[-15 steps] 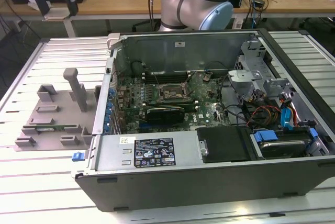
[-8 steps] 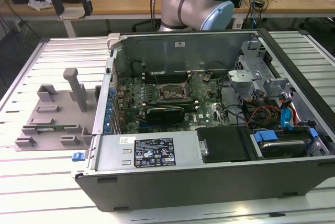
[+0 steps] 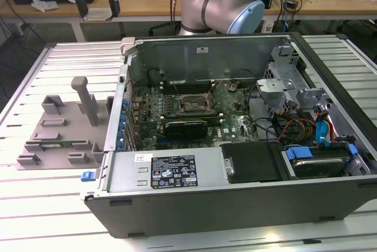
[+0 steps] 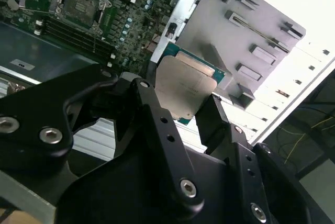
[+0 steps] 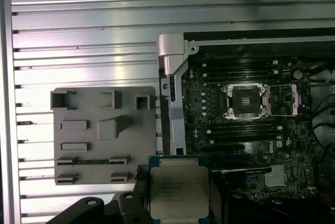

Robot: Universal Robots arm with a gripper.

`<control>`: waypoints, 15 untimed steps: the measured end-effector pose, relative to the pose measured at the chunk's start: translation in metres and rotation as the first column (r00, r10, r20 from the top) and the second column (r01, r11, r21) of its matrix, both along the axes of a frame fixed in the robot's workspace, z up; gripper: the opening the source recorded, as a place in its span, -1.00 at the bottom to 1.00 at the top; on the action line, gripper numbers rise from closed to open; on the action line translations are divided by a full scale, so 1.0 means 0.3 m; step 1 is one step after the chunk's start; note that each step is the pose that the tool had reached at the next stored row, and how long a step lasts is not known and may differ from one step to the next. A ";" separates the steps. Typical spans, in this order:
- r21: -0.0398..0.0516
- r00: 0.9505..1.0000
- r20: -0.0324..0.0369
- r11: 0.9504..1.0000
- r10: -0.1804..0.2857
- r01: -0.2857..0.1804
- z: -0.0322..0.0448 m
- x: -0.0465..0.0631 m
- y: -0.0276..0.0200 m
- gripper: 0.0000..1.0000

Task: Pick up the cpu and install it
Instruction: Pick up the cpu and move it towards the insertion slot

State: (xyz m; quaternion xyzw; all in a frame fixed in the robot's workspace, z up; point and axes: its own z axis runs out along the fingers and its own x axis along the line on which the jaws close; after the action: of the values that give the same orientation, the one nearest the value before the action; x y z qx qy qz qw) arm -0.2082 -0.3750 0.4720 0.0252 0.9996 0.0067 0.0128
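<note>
1. In the second wrist view, the black two-fingered claw (image 4: pixel 180 98) is pinching the cpu (image 4: pixel 186 85), a small flat square chip with a shiny silver metal top and a green edge. Its fingers (image 4: pixel 157 119) press on two opposite sides of the chip.
2. In the first wrist view, the cpu (image 5: pixel 179 187) sits flat between the claw's (image 5: pixel 179 195) dark fingers, silver side towards the camera.
3. The chip is held up in the air. In both wrist views the grey plastic fixture tray (image 4: pixel 246 35) (image 5: pixel 104 130) and the green motherboard (image 4: pixel 131 30) (image 5: pixel 209 124) lie beyond it.
4. In the first wrist view, the cpu appears in front of the case's side wall (image 5: pixel 170 93), which runs between the tray and the motherboard.
5. The square processor socket (image 5: pixel 245 100) with its metal frame lies open on the motherboard, well apart from the cpu. It also shows in the second wrist view (image 4: pixel 84 4) and the exterior view (image 3: pixel 191 105).
6. In the exterior view, the open dark grey computer case (image 3: pixel 177 205) lies on its side on a slatted aluminium table (image 3: pixel 35 216).
7. The grey tray (image 3: pixel 59 128) rests on the table just beside the case, on the exterior view's left.
8. A long black expansion card (image 3: pixel 185 127) lies near the socket inside the case.
9. The silver and blue robot arm (image 3: pixel 221 2) rises behind the case.
</note>
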 end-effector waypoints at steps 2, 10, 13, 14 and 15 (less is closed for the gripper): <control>0.000 1.000 0.000 1.000 0.000 0.000 0.000 0.034 0.000 0.09; 0.000 1.000 -0.004 1.000 0.000 0.000 -0.050 0.233 0.000 0.09; 0.000 1.000 -0.004 1.000 0.000 0.000 -0.088 0.328 0.000 0.09; 0.000 1.000 -0.004 1.000 0.000 0.000 -0.097 0.347 0.000 0.09; 0.000 1.000 -0.004 1.000 0.000 0.000 -0.103 0.361 0.000 0.09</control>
State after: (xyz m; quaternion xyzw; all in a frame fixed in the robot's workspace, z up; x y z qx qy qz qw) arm -0.0999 -0.3750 0.4410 0.0253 0.9996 0.0066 0.0106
